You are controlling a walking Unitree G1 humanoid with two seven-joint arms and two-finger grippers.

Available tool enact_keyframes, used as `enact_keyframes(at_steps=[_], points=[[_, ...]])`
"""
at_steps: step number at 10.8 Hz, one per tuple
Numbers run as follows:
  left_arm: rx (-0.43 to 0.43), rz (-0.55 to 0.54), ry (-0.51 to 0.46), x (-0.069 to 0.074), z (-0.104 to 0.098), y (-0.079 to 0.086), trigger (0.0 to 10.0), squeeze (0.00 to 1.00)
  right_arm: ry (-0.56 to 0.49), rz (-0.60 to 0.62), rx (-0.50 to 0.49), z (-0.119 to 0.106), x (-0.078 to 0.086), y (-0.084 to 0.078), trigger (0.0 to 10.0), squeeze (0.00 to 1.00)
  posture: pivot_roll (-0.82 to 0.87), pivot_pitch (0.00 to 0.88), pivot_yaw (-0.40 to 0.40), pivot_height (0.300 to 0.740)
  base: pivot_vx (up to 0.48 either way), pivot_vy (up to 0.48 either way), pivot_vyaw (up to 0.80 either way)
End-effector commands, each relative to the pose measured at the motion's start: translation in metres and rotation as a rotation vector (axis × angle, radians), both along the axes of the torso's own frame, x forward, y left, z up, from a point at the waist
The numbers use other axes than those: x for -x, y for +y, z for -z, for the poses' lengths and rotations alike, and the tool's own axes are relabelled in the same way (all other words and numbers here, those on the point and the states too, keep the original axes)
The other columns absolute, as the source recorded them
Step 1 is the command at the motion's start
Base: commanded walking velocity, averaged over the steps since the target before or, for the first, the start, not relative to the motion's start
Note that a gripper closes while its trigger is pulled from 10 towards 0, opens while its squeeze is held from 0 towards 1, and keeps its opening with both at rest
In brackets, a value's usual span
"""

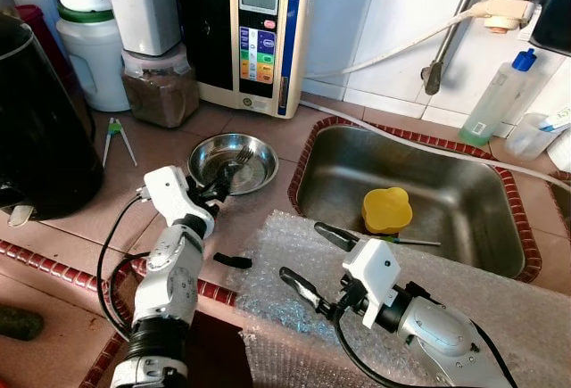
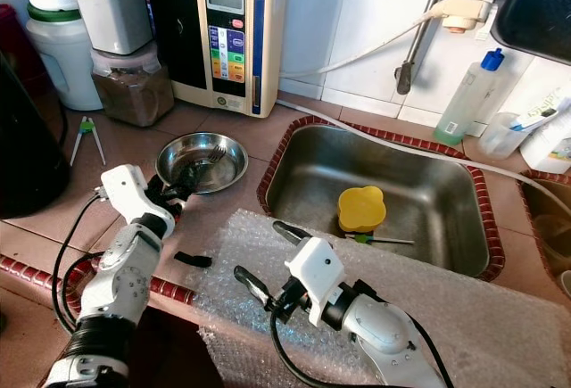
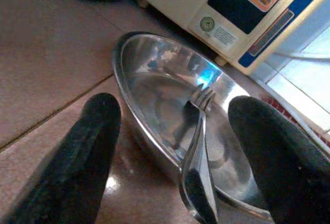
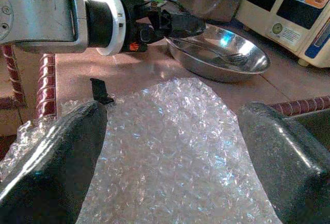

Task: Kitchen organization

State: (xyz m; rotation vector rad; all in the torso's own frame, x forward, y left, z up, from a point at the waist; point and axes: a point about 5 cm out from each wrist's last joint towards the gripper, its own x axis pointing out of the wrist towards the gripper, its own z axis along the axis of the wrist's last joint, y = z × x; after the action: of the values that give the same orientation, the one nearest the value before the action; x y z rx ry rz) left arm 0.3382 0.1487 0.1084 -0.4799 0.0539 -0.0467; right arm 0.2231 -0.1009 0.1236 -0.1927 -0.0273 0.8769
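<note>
the left gripper (image 1: 217,190) sat at the near rim of the steel bowl (image 1: 259,167) on the tiled counter (image 1: 98,201), its two black fingers (image 3: 85,152) spread wide to either side of the fork (image 3: 198,152). the fork lay in the bowl with its tines toward the middle and its handle resting over the near rim, pointing out between the fingers. nothing was pinched yet; in the left wrist view the handle looked to be between the fingers but apart from both (the picture was soft there, so contact could not be ruled out).

the step in hand seemed to be picking the fork out of the bowl. the next move called for the gripper to ease a little further along the handle, close on it squarely, then lift without tipping or dragging the light bowl.

the right gripper (image 1: 312,268) hovered over the sheet of bubble wrap (image 1: 294,254) at the counter's front edge, fingers spread and holding nothing. a yellow flower-shaped lid (image 1: 386,210) sat in the sink (image 1: 464,192), and a small black clip (image 1: 232,261) lay on the counter just beside the wrap.
</note>
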Motion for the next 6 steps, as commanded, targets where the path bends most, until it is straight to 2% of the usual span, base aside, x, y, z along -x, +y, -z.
enact_keyframes(at_steps=[1, 6], points=[[0.001, -0.013, 0.026, -0.001, 0.004, 0.000, 0.0, 0.00, -0.002, -0.003, 0.015, 0.000, -0.001, 0.000, 10.0, 0.00, 0.14, 0.000, -0.056, 0.740, 0.000, 0.000, 0.00], [-0.006, -0.116, 0.038, -0.010, 0.002, 0.014, 0.0, 0.00, -0.009, -0.001, 0.015, 0.001, -0.003, 0.000, 10.0, 0.00, 0.14, 0.000, -0.051, 0.740, 0.000, 0.000, 0.00]])
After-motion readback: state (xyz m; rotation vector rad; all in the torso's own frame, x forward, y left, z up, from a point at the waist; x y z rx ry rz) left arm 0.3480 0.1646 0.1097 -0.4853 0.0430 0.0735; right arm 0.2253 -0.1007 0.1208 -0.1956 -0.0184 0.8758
